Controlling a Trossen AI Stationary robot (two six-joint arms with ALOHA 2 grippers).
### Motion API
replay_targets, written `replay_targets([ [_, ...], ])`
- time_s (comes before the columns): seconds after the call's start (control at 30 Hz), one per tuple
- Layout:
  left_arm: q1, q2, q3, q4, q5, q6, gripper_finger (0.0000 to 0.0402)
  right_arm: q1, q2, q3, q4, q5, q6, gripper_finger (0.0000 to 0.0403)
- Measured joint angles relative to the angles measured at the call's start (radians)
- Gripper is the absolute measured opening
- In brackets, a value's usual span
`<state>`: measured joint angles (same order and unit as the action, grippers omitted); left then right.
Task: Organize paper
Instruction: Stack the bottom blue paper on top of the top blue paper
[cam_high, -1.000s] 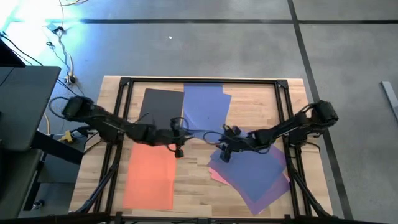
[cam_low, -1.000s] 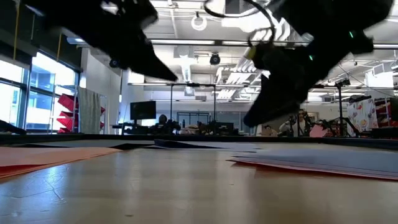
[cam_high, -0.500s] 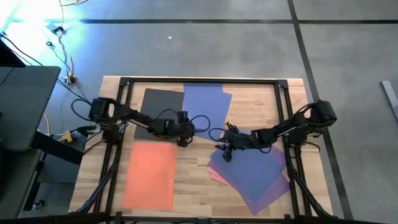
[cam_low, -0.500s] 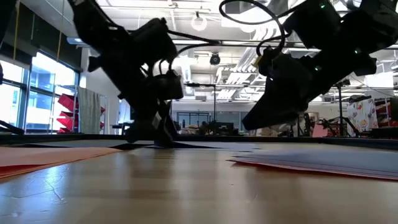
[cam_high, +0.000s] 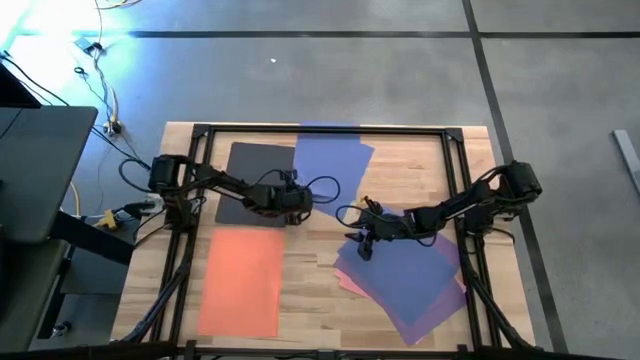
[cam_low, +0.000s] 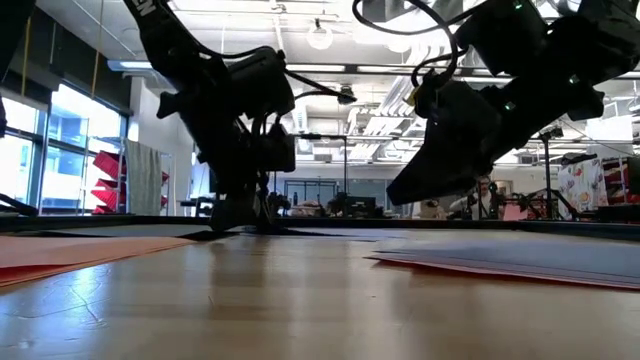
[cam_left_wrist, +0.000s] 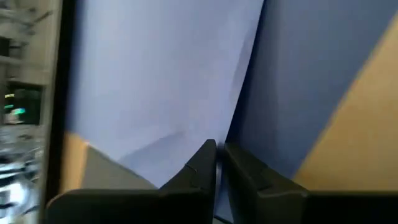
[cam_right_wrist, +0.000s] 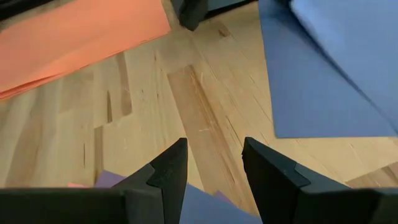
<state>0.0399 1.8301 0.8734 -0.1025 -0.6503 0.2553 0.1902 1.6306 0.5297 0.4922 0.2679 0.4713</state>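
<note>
left gripper (cam_high: 296, 203) now pinched shut on blue sheet (cam_high: 333, 165), dragged toward table's far edge; right gripper (cam_high: 364, 247) half open, empty.

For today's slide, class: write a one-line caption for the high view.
Left gripper pinches the blue sheet's edge; right gripper hovers open over the pile.

Several coloured paper sheets (cam_high: 240, 281) scattered flat, overlapping.
</note>
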Motion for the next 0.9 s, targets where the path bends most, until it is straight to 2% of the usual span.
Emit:
replay_targets([
  [0.13, -0.035, 0.0, 0.0, 0.0, -0.047, -0.026, 0.0, -0.001, 0.0, 0.0, 0.025, 0.019, -0.001, 0.0139],
  [0.23, -0.077, 0.0, 0.0, -0.003, -0.122, -0.103, 0.0, -0.014, 0.014, 0.001, 0.035, 0.053, 0.001, 0.0138],
  [0.3, -0.108, 0.0, 0.0, 0.003, -0.175, -0.143, 0.0, -0.028, 0.046, 0.004, 0.038, 0.063, 0.009, 0.0135],
  [0.43, -0.152, -0.002, 0.028, -0.02, -0.241, -0.124, 0.0, -0.059, 0.138, 0.053, 0.037, 0.07, 0.005, 0.0125],
  [0.63, -0.196, -0.029, 0.086, -0.076, -0.371, -0.123, 0.0, -0.068, 0.249, 0.142, 0.025, 0.206, -0.018, 0.0104],
  [0.77, -0.222, -0.057, 0.11, -0.119, -0.421, -0.124, 0.0, -0.074, 0.274, 0.151, -0.01, 0.194, -0.008, 0.0084],
  [0.9, -0.246, -0.097, 0.112, -0.122, -0.438, -0.123, 0.0, -0.089, 0.242, 0.156, -0.136, 0.115, -0.006, 0.0068],
])
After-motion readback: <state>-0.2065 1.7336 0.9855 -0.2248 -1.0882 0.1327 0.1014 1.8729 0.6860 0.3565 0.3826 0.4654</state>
